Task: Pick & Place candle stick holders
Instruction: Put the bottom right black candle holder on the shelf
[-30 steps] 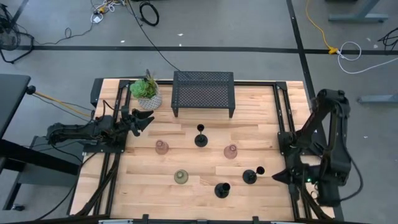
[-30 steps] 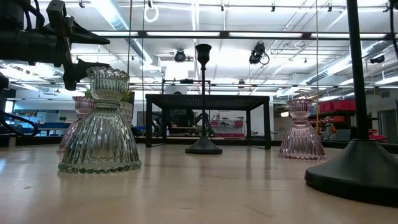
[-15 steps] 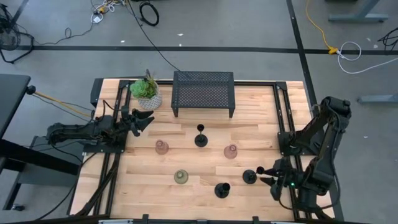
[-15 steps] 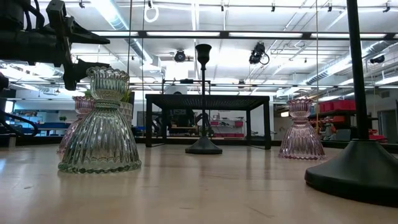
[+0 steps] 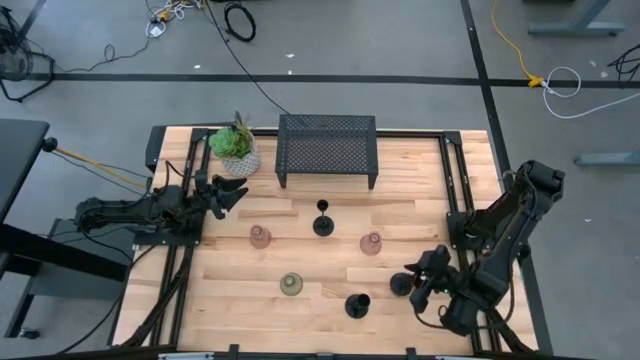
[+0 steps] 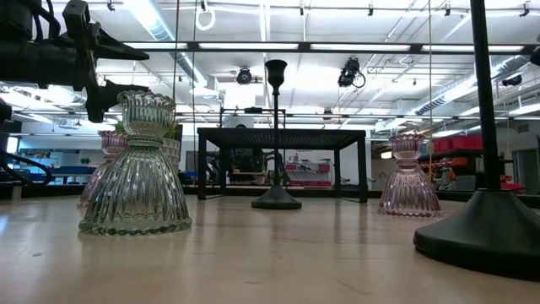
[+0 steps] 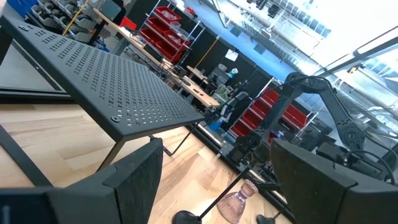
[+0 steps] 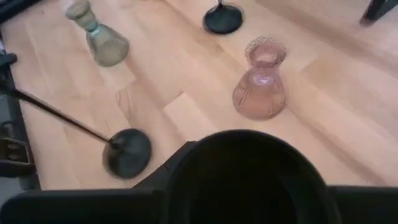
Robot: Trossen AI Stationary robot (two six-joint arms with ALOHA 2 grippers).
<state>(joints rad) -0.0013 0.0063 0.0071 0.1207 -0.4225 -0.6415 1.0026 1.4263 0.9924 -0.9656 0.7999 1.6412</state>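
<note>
The left end effector (image 5: 232,195) hangs over the left part of the pale wooden worktop (image 5: 320,300), just below the green plant in a white pot (image 5: 236,148). Its two dark fingers (image 7: 124,180) stand wide apart with nothing between them, touching nothing. Through that gap its wrist view takes in the black perforated metal rack (image 7: 106,87) and, farther off, one pinkish ribbed glass cup (image 7: 238,203).

The left pinkish ribbed glass candle holder (image 5: 260,237) stands upright near the worktop's middle left, with the olive ribbed glass candle holder (image 5: 291,285) nearer the front edge. A slim black stem holder with a round base (image 5: 322,218) stands just in front of the black mesh rack (image 5: 328,148). A second black stem holder (image 5: 357,304) stands near the front edge, right of the olive one. The right pinkish glass holder (image 5: 371,243) stands right of centre. The third black stem holder (image 5: 401,284) stands near the front right.

The right end effector (image 5: 420,280) is at the top cup of that third black holder, well above the worktop; its fingers are slightly parted and closing on it. Its wrist view is blocked only at the bottom centre by a dark round shape (image 8: 245,180).

All the cups and the rack hold nothing.
</note>
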